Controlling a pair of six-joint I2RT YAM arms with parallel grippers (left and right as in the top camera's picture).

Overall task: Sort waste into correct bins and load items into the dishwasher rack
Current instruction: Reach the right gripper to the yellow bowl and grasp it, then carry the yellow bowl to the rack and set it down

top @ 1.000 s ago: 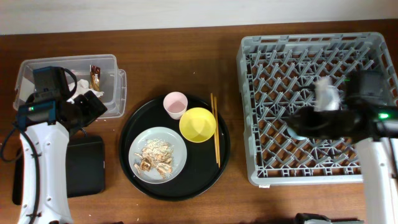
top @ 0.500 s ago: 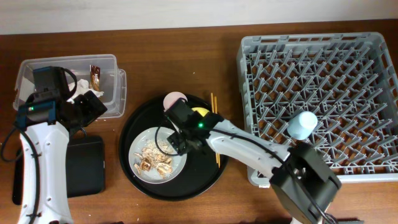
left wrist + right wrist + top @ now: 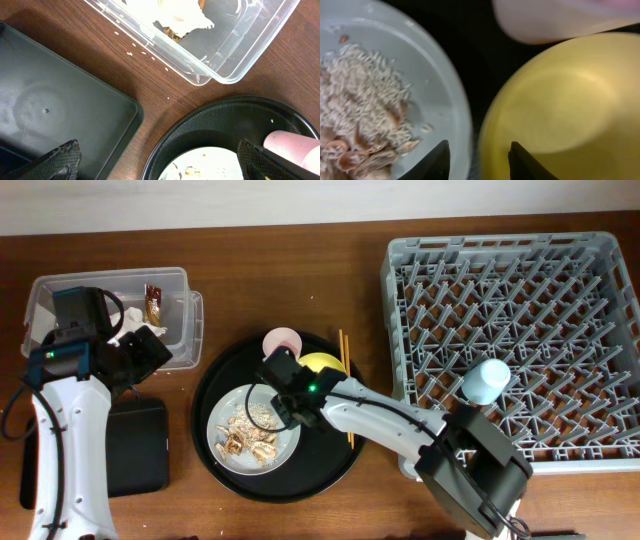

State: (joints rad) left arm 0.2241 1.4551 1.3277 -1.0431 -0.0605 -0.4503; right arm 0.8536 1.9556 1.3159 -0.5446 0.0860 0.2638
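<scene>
My right gripper is open low over the big round black tray. Its jaws straddle the left rim of the yellow bowl, one fingertip over the light-grey plate. The plate holds beige-brown food scraps. The pale pink cup stands just behind. The light-blue cup lies in the grey dishwasher rack. My left gripper is open and empty beside the clear tub, which holds white tissue and the wrapper.
The shallow black rectangular tray lies in front of the tub. Thin wooden chopsticks lie along the right side of the round black tray. The right arm stretches from the table's front edge across that tray.
One second ago the right gripper was over the rack at the light-blue cup. It has left the cup there, swung to the round tray, and now sits slightly further left by the bowl.
</scene>
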